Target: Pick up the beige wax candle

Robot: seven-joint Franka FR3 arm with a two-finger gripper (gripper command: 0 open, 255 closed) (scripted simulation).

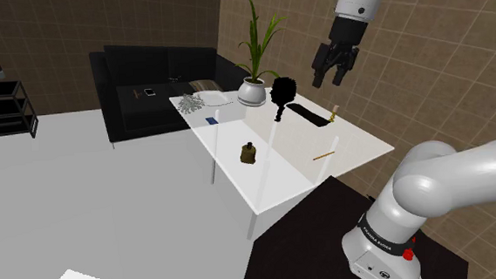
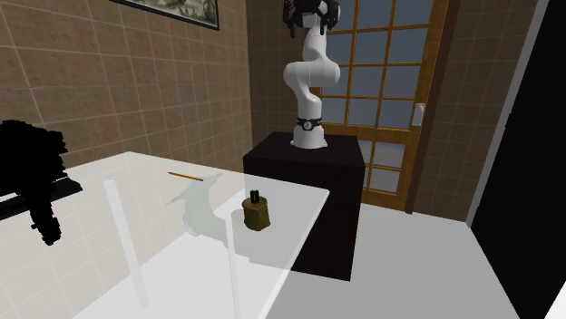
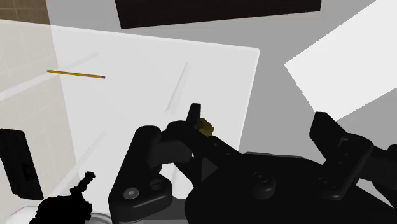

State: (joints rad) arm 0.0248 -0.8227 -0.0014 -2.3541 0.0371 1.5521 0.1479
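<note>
We hold our arm (image 1: pixel 453 180) arched high over the table (image 1: pixel 282 163); our gripper (image 1: pixel 328 78) hangs well above it, fingers apart, seemingly clasping nothing.

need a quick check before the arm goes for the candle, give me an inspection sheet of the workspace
surface: pale glossy table
job's things: tan candle, upright near the table's edge, nothing touching it
clutter: pencil; potted plant; flat black object; small blue card
grippers: pincer open, high above the table, holding nothing
cables: nothing seen
surroundings: black sofa; tiled wall; glazed door
</note>
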